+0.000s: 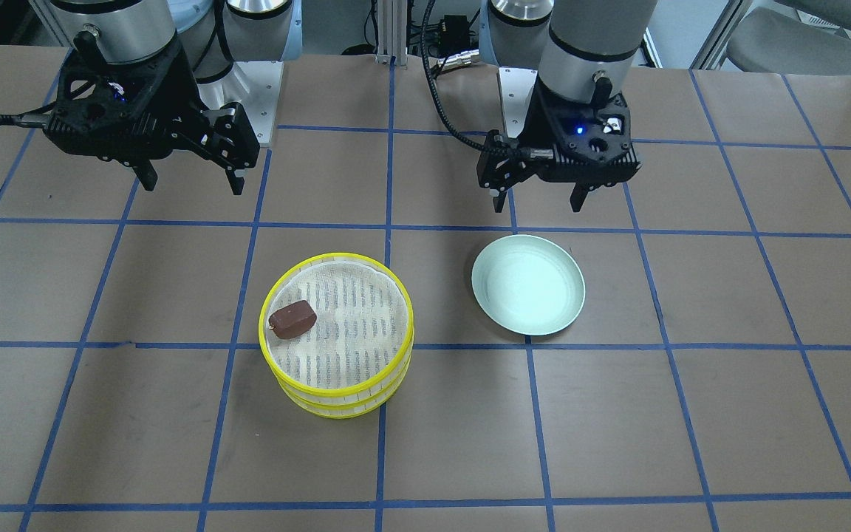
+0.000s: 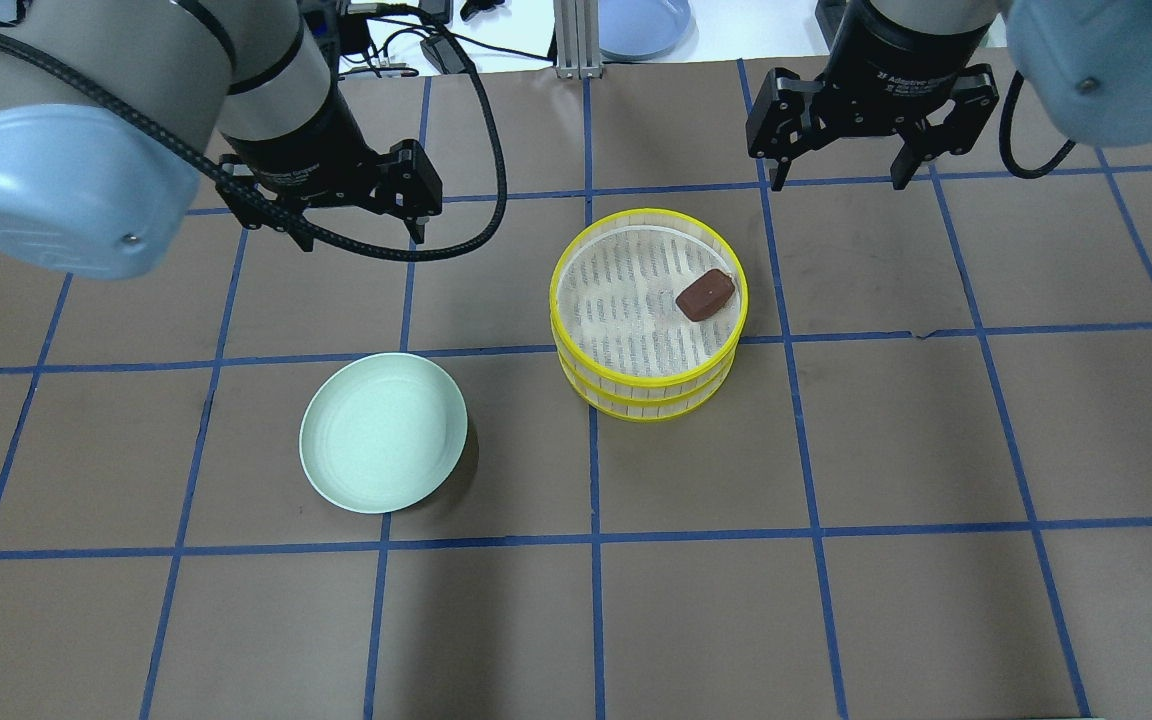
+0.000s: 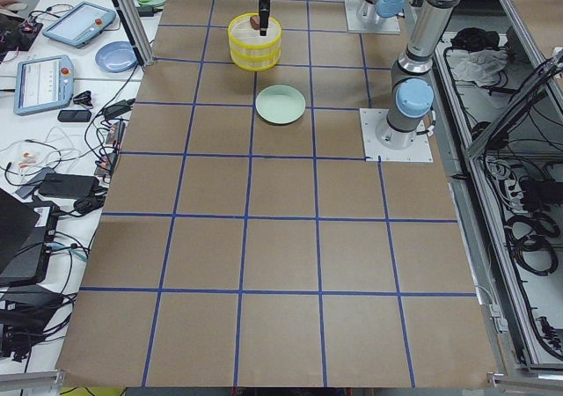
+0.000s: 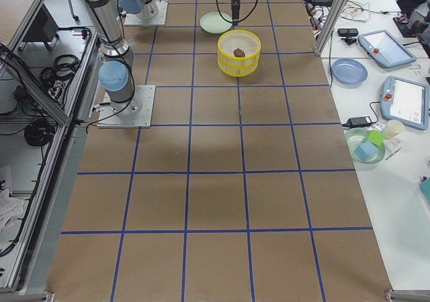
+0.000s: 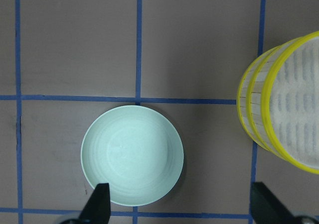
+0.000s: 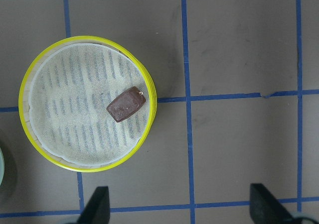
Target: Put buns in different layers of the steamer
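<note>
Two steamer layers are stacked mid-table. The upper layer (image 2: 576, 250) sits on the lower layer (image 2: 651, 405). The dark reddish-brown bun (image 2: 705, 295) lies on the upper layer's mesh floor near its rim, and it also shows in the right wrist view (image 6: 126, 104) and the front view (image 1: 292, 319). The cream-white bun is not in view. My left gripper (image 2: 326, 215) is open and empty, high above the table behind the plate. My right gripper (image 2: 839, 178) is open and empty, up behind the steamer stack (image 6: 30, 79).
A pale green round plate (image 2: 383, 432) lies empty beside the steamer on my left, seen in the left wrist view (image 5: 132, 156) with the steamer's side (image 5: 259, 114) at the right. Brown table with a blue tape grid.
</note>
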Controlling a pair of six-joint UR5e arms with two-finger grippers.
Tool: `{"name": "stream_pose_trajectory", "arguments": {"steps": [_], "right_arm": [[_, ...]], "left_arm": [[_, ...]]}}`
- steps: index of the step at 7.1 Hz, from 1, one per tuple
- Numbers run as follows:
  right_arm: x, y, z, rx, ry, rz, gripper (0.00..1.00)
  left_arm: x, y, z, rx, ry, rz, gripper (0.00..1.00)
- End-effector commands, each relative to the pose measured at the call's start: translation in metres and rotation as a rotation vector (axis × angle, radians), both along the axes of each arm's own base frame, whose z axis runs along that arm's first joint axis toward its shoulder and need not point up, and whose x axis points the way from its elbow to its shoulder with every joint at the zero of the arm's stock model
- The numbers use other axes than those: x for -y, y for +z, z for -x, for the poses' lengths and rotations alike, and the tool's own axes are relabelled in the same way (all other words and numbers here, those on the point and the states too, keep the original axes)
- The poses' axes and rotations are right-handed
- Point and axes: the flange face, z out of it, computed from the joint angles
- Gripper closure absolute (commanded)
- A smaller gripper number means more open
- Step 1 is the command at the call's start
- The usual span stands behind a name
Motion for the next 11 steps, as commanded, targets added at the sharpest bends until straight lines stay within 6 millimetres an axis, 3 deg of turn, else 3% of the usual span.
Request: {"name": "stream_pose_trajectory", "arguments": {"steps": [1,3,6,11], "right_arm": [[0.0,0.0,0.0,0.001,-0.001,0.0,0.0],[0.0,0.0,-0.001,0.001,0.0,-0.001,0.0],[0.0,0.0,-0.001,0.001,0.0,0.0,0.0],[-0.001,-0.001,-0.002,0.001,0.002,-0.001,0.0]], "left_arm": [[-0.02,0.033,-0.015,-0.006,-0.012,0.056,0.0],[-0.014,0.037,-0.046,-0.024,0.012,0.062,0.0],[-0.014,0.035,-0.066,0.005,-0.001,0.055,0.0],[-0.018,0.036,-0.07,0.031,0.0,0.045,0.0]]}}
